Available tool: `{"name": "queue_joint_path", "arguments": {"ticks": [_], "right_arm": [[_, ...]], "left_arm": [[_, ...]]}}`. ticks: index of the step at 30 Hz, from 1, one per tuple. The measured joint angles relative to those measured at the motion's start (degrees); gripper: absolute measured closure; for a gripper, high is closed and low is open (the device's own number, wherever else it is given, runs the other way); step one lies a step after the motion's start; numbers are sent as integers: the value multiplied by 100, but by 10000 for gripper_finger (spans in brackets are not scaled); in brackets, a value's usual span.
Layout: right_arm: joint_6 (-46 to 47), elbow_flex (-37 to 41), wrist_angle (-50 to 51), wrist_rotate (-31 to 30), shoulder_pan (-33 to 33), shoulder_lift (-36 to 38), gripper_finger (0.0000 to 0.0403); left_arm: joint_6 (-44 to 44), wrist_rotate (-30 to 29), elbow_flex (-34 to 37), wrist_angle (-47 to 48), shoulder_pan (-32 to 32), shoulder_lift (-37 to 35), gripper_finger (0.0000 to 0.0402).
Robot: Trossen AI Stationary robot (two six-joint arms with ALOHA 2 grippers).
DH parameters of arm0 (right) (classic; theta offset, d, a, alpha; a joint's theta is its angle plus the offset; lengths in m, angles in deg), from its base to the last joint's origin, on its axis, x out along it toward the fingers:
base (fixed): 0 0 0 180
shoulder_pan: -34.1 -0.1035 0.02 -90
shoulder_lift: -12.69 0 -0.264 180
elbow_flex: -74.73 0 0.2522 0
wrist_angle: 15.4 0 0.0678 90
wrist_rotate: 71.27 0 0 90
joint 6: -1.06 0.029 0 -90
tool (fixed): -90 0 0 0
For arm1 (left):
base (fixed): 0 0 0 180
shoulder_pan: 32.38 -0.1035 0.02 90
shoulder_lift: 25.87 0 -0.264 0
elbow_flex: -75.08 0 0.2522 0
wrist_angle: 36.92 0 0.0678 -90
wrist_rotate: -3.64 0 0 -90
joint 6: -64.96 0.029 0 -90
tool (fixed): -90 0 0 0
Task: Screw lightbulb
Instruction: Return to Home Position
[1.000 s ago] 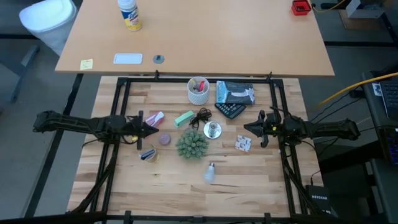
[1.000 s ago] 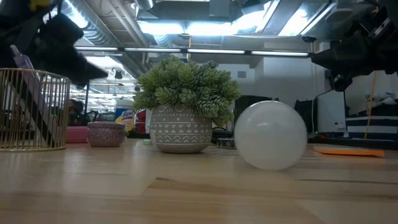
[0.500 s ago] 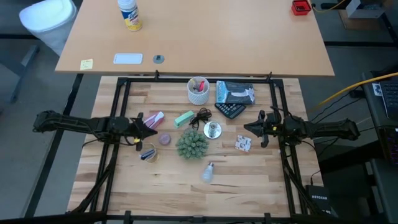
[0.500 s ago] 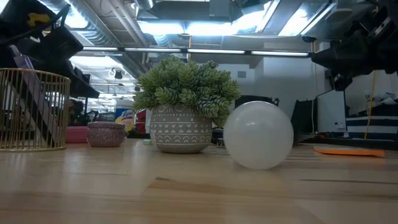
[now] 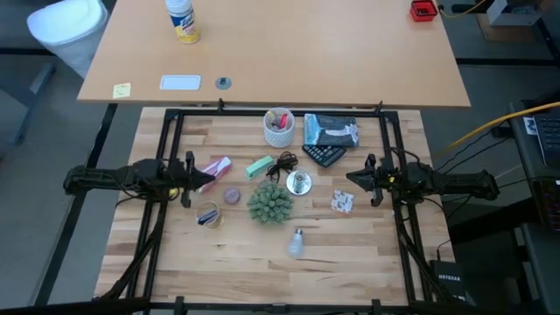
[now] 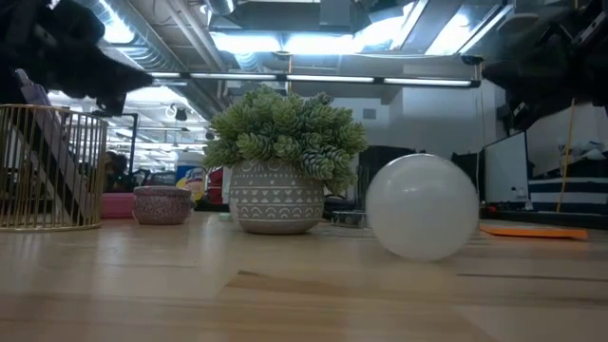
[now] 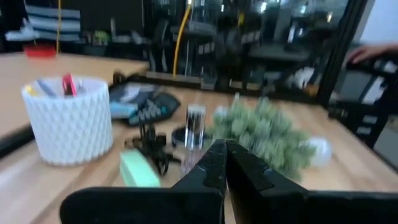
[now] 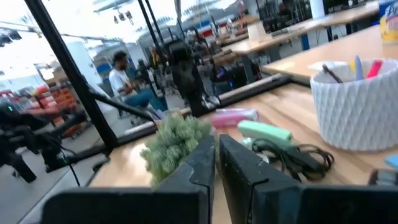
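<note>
Jaws on the left gripper (image 5: 208,178) are pressed together with nothing between them, as the left wrist view shows. That arm has drawn back toward the bench's left edge since a second ago. Its tip is now just beside the pink pack (image 5: 216,166), clear of the wire basket (image 5: 207,215).

Mid-bench, the plant (image 5: 269,203) stands just beside the silver lamp socket (image 5: 299,183), whose black cord trails toward the white cup (image 5: 279,127) at the far edge. The lightbulb (image 5: 297,241) is not in that socket. It lies on its side on bare wood, between the plant and the near edge, touching nothing. It has rocked: half a second ago it sat a little further left, and it is now back to the right, so it looks loose and not yet settled.

Toward the right edge, the right gripper (image 5: 350,178) hangs above the wood near a small white packet (image 5: 342,202). Its fingers are closed to a thin slit and hold nothing, and it has eased back slightly.

With both arms retreating empty and the bulb free, handling seems finished; a roll is the only risk.
</note>
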Motion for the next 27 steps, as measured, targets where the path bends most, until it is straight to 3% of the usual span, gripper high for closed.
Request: {"name": "queue_joint_path", "arguments": {"ticks": [27], "right_arm": [[-2, 0, 187, 13, -2, 0, 374]], "left_arm": [[0, 0, 9, -13, -13, 6, 400]]}}
